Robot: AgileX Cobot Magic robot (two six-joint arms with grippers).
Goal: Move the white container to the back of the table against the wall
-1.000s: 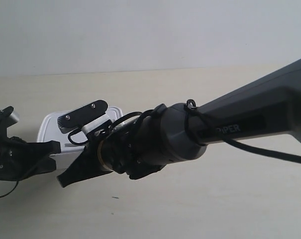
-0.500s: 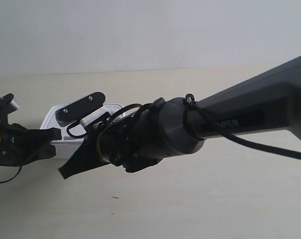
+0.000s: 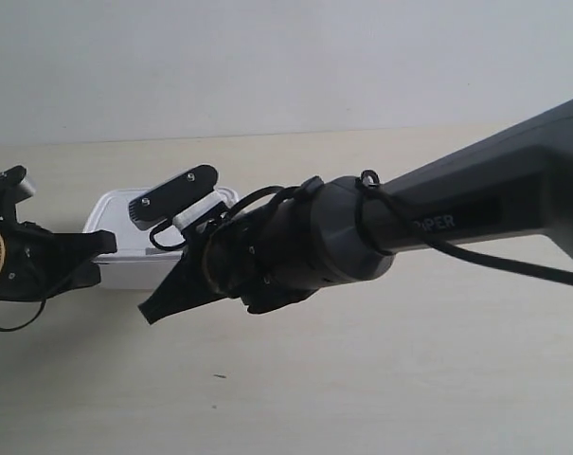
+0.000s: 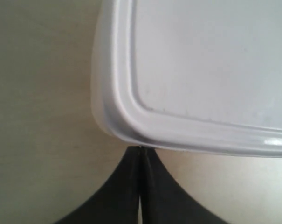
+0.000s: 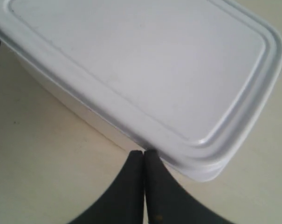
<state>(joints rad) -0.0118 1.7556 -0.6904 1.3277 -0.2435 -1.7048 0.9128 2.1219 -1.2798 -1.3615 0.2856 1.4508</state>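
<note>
On the broad pale cream wood-grain bench (image 3: 409,379), toward the exterior view's left, the shallow rectangular white plastic container (image 3: 114,210) is sitting flat with its lid on. A bare strip of bench is lying between it and the plain pale grey-white wall (image 3: 286,57), so it is not touching the wall. Its corners are rounded, and its flat lid is carrying a raised stepped rim that is running all the way round and catching a little light. In the left wrist view, the black left pincer (image 4: 141,154) is showing its two fingers pressed fully together with nothing between them. Their shared tip is meeting the box just under the lid's rim near a rounded corner. In the right wrist view, the black right pincer (image 5: 144,154) is likewise closed tight on nothing, its tip butting against a long side wall below the rim. In the exterior view, the dark grey arm at the exterior view's right (image 3: 456,218) is reaching across the bench and hiding part of the box, with a black cable (image 3: 513,270) trailing from it. The black arm at the exterior view's left (image 3: 30,265) is sitting at the box's end. A tiny dark speck (image 3: 219,376) is marking the bench.
</note>
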